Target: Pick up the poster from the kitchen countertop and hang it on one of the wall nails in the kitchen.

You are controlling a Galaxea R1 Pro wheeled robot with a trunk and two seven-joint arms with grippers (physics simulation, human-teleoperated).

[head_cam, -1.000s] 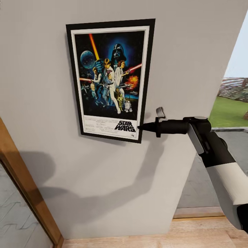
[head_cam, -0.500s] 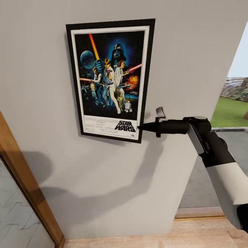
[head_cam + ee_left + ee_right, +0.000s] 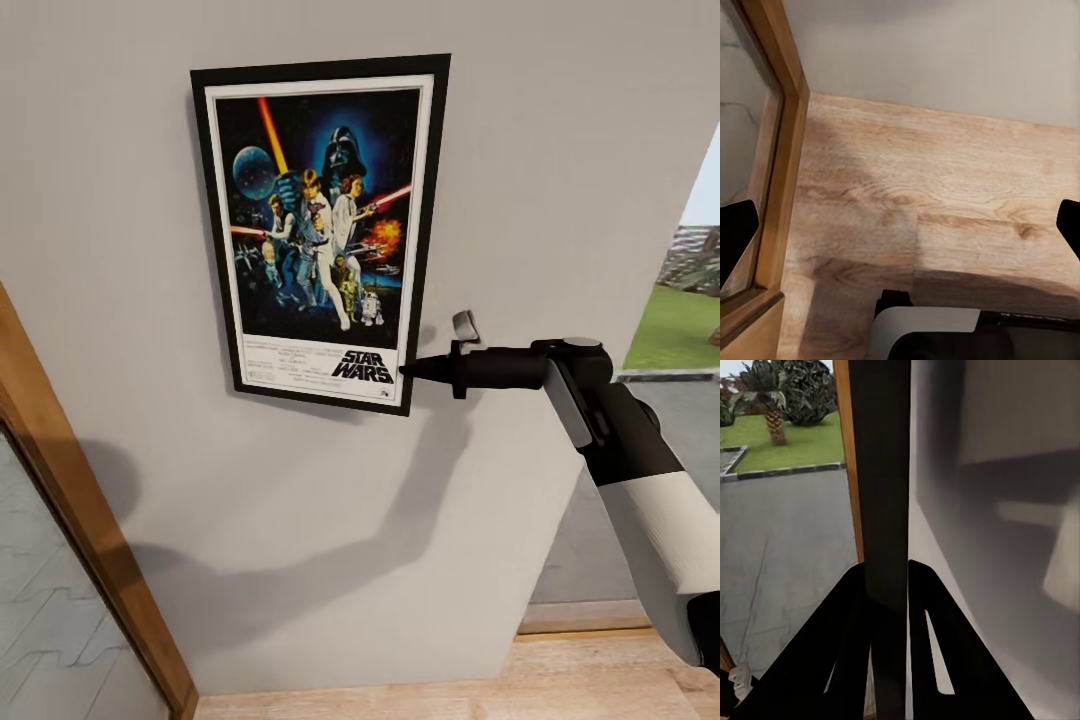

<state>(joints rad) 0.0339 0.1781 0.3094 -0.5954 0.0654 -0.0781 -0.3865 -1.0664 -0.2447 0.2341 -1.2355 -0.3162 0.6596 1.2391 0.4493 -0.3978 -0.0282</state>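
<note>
Grey wall (image 3: 560, 150) spans the head view, wooden door frame (image 3: 90, 540) at its lower left, wood floor (image 3: 450, 690) below; the poster (image 3: 320, 230) is held just off the wall, long axis upright and slightly tilted, no nail visible so I can't tell if it's hooked. Right tool (image 3: 412, 369) reaches in level from the poster's right, clamped on the frame's lower right edge, right wrist view shows both fingers (image 3: 847, 645) pinching the dark edge. Left tool (image 3: 900, 225) hangs spread apart over the floor, well away, so right arm is the nearer one.
</note>
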